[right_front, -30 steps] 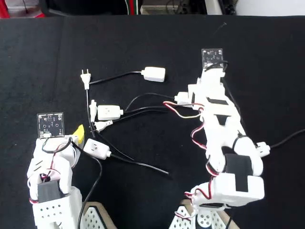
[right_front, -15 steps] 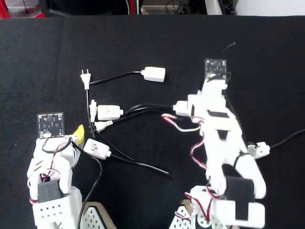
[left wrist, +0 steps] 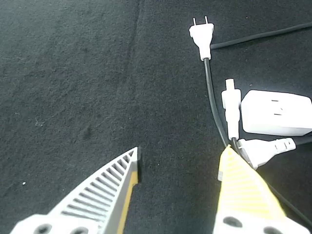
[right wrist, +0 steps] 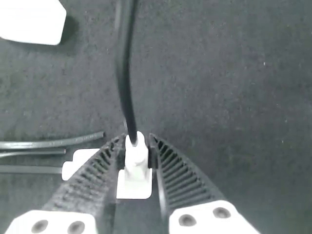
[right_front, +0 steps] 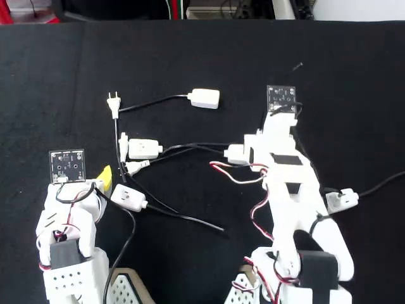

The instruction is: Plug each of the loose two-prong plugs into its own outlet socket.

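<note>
My right gripper (right wrist: 134,146) is shut on a white two-prong plug (right wrist: 132,168), whose black cord (right wrist: 124,73) runs straight ahead over the cloth. A white outlet socket (right wrist: 29,22) lies farther off to one side. In the high view the right arm (right_front: 285,171) stands mid-right. My left gripper (left wrist: 180,156) is open with nothing between its fingers, low at the left of the table. Ahead of it lie a loose plug (left wrist: 202,34), a second plug (left wrist: 230,105) beside a socket (left wrist: 275,114), and a third plug (left wrist: 265,148). Another socket (right_front: 130,197) lies by the yellow finger (right_front: 105,177).
Black cords (right_front: 190,147) cross the middle of the black cloth between the sockets and the right arm. A far socket (right_front: 204,98) has a cord leading toward the loose plug (right_front: 114,101). A small white connector (right_front: 342,199) with a cord lies right of the right arm.
The right arm has drawn back toward the near edge, and the cords at its left side have shifted with it. The left arm has stayed still.
</note>
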